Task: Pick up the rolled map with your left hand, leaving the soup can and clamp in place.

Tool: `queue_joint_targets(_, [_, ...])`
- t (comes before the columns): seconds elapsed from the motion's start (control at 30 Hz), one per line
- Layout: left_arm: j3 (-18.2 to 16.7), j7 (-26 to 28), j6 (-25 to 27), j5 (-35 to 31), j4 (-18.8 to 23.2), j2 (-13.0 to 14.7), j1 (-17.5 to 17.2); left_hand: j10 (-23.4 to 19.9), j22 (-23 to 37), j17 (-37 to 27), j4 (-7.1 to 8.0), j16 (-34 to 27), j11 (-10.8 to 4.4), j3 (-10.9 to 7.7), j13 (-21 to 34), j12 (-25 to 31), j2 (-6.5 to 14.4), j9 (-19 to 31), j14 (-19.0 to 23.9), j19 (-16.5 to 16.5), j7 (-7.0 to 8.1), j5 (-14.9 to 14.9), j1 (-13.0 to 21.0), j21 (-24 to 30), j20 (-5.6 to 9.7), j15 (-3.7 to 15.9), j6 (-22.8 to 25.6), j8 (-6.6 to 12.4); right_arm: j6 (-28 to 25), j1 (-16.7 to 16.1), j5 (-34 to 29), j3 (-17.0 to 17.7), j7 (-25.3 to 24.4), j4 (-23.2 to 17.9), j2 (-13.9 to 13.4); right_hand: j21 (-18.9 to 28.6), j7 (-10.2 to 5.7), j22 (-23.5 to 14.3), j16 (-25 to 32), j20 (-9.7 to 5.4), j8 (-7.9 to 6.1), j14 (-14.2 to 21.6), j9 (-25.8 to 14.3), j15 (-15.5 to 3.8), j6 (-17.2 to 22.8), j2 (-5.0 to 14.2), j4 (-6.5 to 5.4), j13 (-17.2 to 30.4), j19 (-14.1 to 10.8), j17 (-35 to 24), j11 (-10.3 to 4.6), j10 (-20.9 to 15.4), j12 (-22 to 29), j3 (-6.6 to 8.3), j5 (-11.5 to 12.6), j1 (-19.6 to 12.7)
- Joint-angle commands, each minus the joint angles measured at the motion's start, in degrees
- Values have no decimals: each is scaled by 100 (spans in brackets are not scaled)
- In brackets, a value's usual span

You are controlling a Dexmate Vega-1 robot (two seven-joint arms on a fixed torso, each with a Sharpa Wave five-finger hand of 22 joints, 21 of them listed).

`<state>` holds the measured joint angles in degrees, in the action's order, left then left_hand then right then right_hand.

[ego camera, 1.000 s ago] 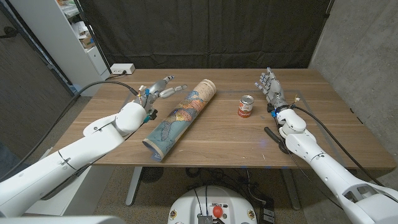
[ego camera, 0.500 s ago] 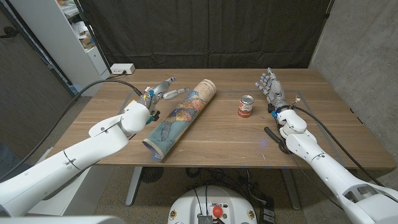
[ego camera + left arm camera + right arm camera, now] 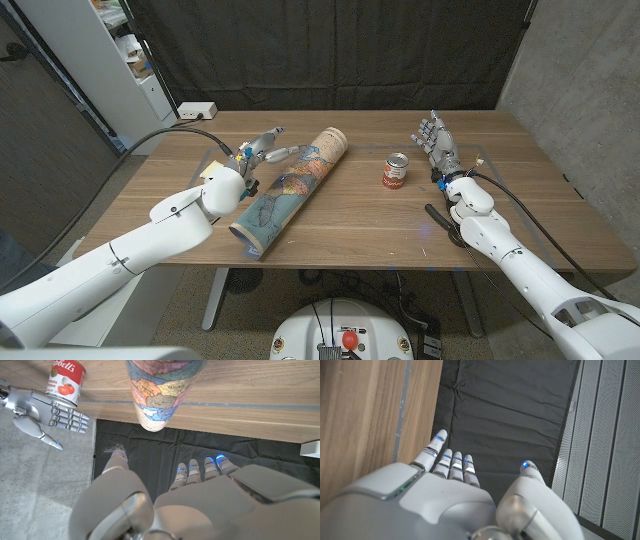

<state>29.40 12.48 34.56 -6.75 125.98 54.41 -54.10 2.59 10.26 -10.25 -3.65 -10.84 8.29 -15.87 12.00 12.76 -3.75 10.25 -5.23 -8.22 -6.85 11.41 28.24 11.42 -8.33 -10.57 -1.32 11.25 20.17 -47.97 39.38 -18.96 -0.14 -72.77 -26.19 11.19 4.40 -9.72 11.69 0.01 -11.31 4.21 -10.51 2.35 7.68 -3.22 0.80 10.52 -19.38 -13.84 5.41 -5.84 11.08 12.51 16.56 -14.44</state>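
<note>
A wooden table stands before black curtains. The rolled map lies left of centre, running near-left to far-right. The left robot hand hovers over it, fingers apart, empty. The right robot hand is spread and empty.

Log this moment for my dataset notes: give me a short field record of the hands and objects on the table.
left hand: open, fingers spread, beside the rolled map, not gripping it
right hand: open, fingers pointing forward, right of the soup can
rolled map: lying diagonally on the wooden table
soup can: upright, untouched
clamp: dark, by the right wrist, partly hidden
</note>
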Motion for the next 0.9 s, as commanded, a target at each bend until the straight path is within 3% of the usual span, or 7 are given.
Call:
queue_joint_targets(0.03, [323,-107,357,-467,65,-24,181,-7,16,-29,-52,-32,25,-11,13,38,3,25,10,26,-33,-38,55,27,-50,-53,59,13,19,-7,28,15,14,23,8,-7,21,-22,58,8,-31,46,-31,-14,58,54,-17,27,-20,-18,-6,-72,30,-17,52,2])
queue_joint_targets(0.9, [876,-599,918,-1328,134,-78,502,-41,17,-29,-80,-36,52,-4,12,50,21,26,51,35,-33,-35,68,24,3,-37,116,18,39,-19,45,25,16,42,23,-14,20,-22,57,11,-26,53,-31,-14,72,64,-12,28,2,-5,-3,-75,23,-30,57,7])
